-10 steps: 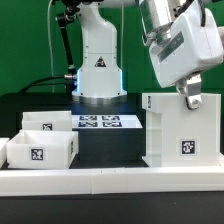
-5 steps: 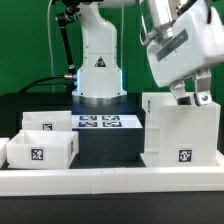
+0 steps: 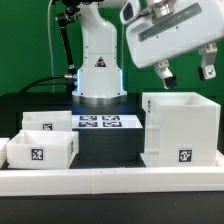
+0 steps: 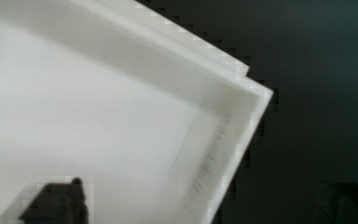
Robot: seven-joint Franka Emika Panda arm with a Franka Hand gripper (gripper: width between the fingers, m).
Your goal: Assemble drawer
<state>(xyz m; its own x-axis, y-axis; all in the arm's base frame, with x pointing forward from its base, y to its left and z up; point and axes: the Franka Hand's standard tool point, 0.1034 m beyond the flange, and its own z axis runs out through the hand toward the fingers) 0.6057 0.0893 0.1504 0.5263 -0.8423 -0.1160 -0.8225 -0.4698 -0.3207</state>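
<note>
The large white box shell [image 3: 180, 130] stands on the table at the exterior view's right, its open side up and a tag on its front. My gripper [image 3: 187, 72] hovers above its top edge, open and empty, with both fingers clear of the walls. In the wrist view the shell's inner floor and a corner wall [image 4: 229, 130] lie below the gripper [image 4: 208, 205]; one dark fingertip [image 4: 55, 200] shows over the white inside. Two shallow white trays [image 3: 42, 150] [image 3: 55, 124] sit together at the exterior view's left.
The marker board [image 3: 100, 122] lies in front of the robot base [image 3: 98, 70]. A long low white rail [image 3: 110, 180] runs along the table's front edge. Black table surface lies between the trays and the shell.
The gripper stood with its fingers down at the shell's top wall; it has now risen clear above it and turned, with its jaws open. The shell has settled level on the table; the trays stay in place.
</note>
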